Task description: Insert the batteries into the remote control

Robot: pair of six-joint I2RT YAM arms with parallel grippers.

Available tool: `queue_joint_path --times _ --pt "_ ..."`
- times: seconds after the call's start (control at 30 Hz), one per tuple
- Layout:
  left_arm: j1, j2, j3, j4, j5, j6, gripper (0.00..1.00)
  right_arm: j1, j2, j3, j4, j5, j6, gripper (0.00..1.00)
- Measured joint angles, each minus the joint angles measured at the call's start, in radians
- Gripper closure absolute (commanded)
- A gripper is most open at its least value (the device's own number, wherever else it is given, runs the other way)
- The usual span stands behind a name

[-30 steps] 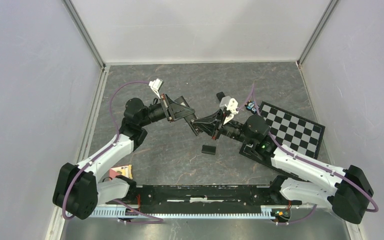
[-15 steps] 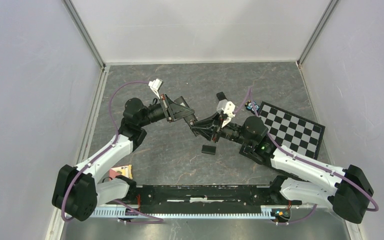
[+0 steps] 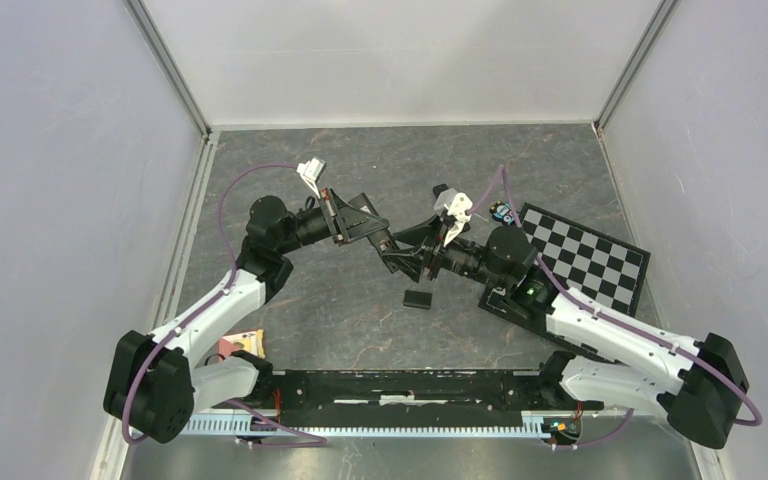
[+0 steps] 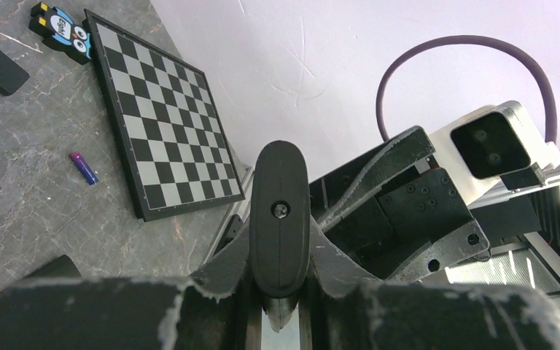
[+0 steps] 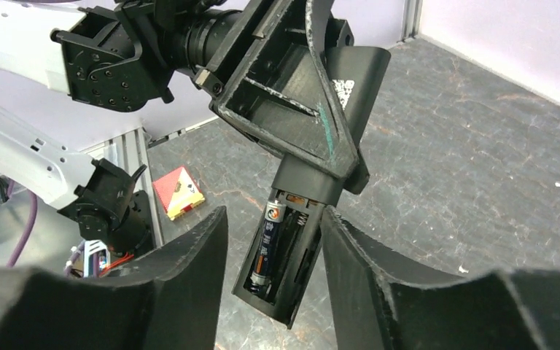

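Opened since a second ago, the right hand [image 5: 273,219] is spread empty astride the open bay [image 5: 295,251] of the remote control [image 5: 357,73], where one dark battery [image 5: 268,244] is seated between its fingers, while the remote is clamped aloft by the left hand [image 4: 281,277] so the bay is presented for loading.

The left gripper [image 4: 280,257] was clamped on the black remote [image 4: 280,191], which stood end-on between its fingers. Beyond it, a small blue battery [image 4: 84,168] lay on the grey table [image 4: 29,211], just beside the checkerboard [image 4: 162,120] and not touching it.
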Motion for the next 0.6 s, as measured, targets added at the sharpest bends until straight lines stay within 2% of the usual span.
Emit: queue_joint_path --times 0.07,0.17,0.23,0.4,0.53,0.6 --pt "0.000 -0.004 0.000 0.001 0.000 0.000 0.98 -0.001 -0.008 0.014 -0.034 0.004 0.018 0.32" --pt "0.000 -0.012 0.000 0.002 -0.004 0.004 0.98 -0.001 -0.012 0.055 -0.075 -0.006 0.065 0.10" --pt "0.000 -0.017 0.000 0.003 -0.019 0.011 0.98 -0.001 -0.024 0.076 -0.088 -0.002 0.106 0.02" --pt "0.000 -0.032 0.000 0.005 -0.056 0.035 0.98 -0.001 -0.071 0.095 -0.142 0.098 0.222 0.02" --pt "0.000 -0.052 0.000 0.005 -0.088 0.046 0.98 -0.001 -0.093 0.101 -0.243 0.272 0.399 0.02" --pt "0.000 -0.063 0.000 0.006 -0.107 0.050 0.98 -0.001 -0.106 0.063 -0.230 0.331 0.503 0.02"
